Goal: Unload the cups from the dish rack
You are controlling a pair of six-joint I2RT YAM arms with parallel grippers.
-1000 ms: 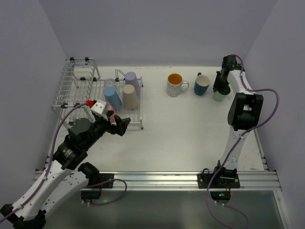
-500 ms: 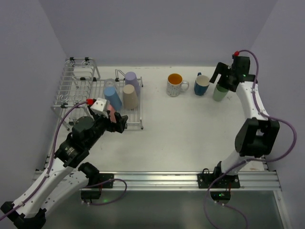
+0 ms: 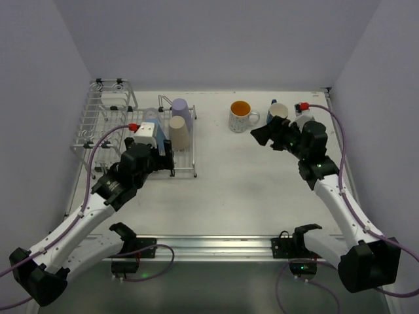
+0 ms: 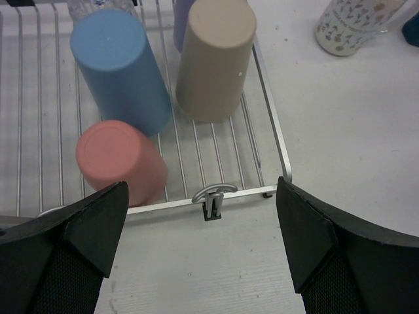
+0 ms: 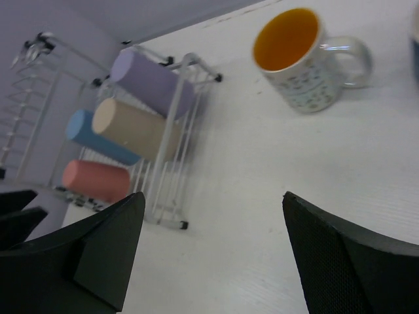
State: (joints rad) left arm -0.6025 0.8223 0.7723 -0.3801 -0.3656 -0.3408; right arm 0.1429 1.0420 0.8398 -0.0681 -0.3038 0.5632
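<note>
The dish rack [image 3: 98, 131] stands at the back left. In the left wrist view it holds a blue cup [image 4: 121, 69], a beige cup [image 4: 215, 59], a pink cup [image 4: 121, 160] and a lilac cup [image 4: 183, 13], all upside down. My left gripper [image 3: 165, 160] hovers open over the rack's front rim [image 4: 275, 137], with nothing between its fingers and the pink cup just ahead on the left. A white speckled mug [image 3: 241, 116] and a dark blue mug [image 3: 277, 112] stand upright on the table. My right gripper [image 3: 263, 136] is open and empty in front of the mugs, pointing towards the rack [image 5: 171, 190].
The rack's taller wire basket section [image 3: 111, 98] rises at its far left end. Walls close the table at the back and both sides. The right arm's cable [image 3: 340, 137] loops along the right edge.
My right gripper opened, left a mint cup at the back right and swung left towards the table's middle. My left gripper advanced over the rack's front edge.
</note>
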